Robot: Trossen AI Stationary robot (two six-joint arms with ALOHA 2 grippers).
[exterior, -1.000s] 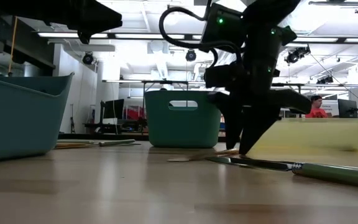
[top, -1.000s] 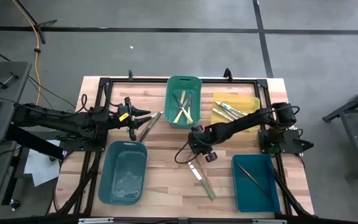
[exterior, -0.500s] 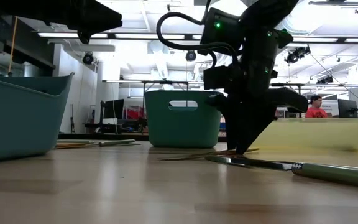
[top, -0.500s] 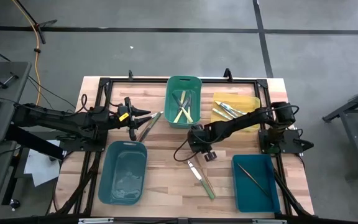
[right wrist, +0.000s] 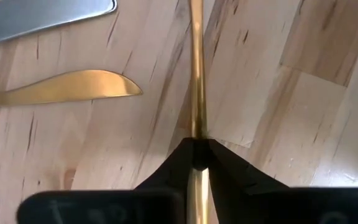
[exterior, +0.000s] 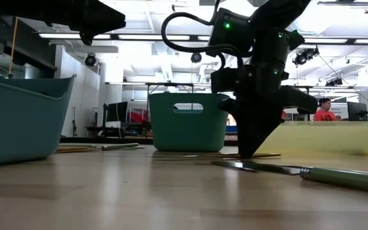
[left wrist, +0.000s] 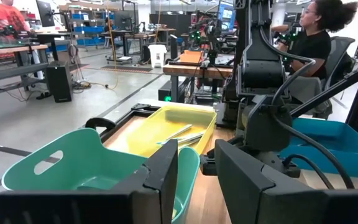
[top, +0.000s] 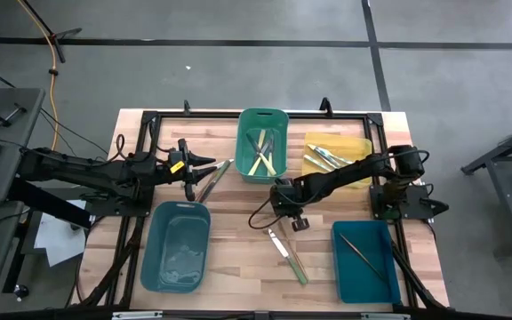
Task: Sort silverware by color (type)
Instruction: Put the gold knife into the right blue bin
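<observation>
Since the earlier picture, the right gripper (exterior: 251,153) has been closed down, and a thin gold utensil (right wrist: 196,74) is now pinched between its fingertips (right wrist: 185,158). The utensil has also been turned on the table (top: 229,258), so it lies flatter than before.

Nearest the gripper, a gold knife (right wrist: 61,87) is seen just beside the held piece, and a silver blade lies a little past that. A green-handled knife (top: 289,258) rests on the wood near the gripper, on the side away from the green bin (top: 263,144). More silverware is kept in the green bin, the yellow bin (top: 336,158) and the blue bin (top: 367,258). The teal bin (top: 176,244) looks empty.

For this step to go well, the utensil should be lifted straight up and slowly, so it is not twisted out of the grip. The gold knife beside it should not be bumped.

The left gripper (top: 189,169) is held partly open and empty, well away, left of the green bin. The table is pale wood. A big workshop with people is seen behind.
</observation>
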